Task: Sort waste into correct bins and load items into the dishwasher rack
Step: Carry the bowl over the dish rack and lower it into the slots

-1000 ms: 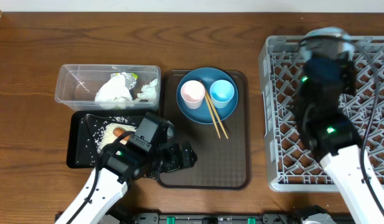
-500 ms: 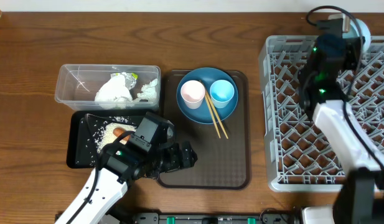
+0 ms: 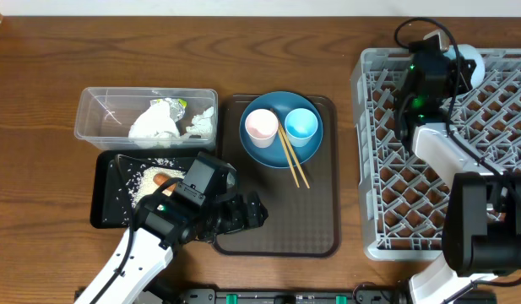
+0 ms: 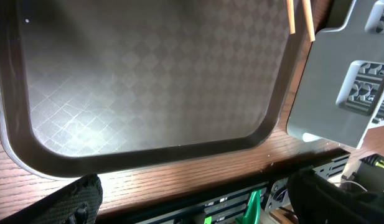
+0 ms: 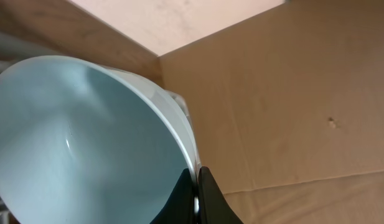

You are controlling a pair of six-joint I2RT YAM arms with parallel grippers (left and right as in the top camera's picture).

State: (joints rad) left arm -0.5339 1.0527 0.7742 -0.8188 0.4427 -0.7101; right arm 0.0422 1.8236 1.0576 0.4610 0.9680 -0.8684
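table (image 3: pixel 40 67) | on it: clear tub (image 3: pixel 102 116), black tray (image 3: pixel 107 192), brown tray (image 3: pixel 315 211), grey rack (image 3: pixel 385 211)

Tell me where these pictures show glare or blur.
Left wrist view: pale glare on the brown serving tray; dark fingers in the bottom corners are blurred. Right wrist view: small bright streak inside the light blue bowl. Overhead view: even, sharp.

The table (image 3: pixel 40 51) is dark wood with a visible grain and a mild shine. The serving tray (image 4: pixel 148 74) is brown plastic, pressed with a fine diamond pattern, softly glossy. At its ten o'clock, the tub (image 3: pixel 91 110) is clear smooth plastic and holds crumpled paper napkins (image 3: pixel 154 125). The rack (image 3: pixel 363 169) is matt grey plastic. The chopsticks (image 3: pixel 291 160) are pale bare wood. The bowl (image 5: pixel 73 137) looks smooth and glazed.
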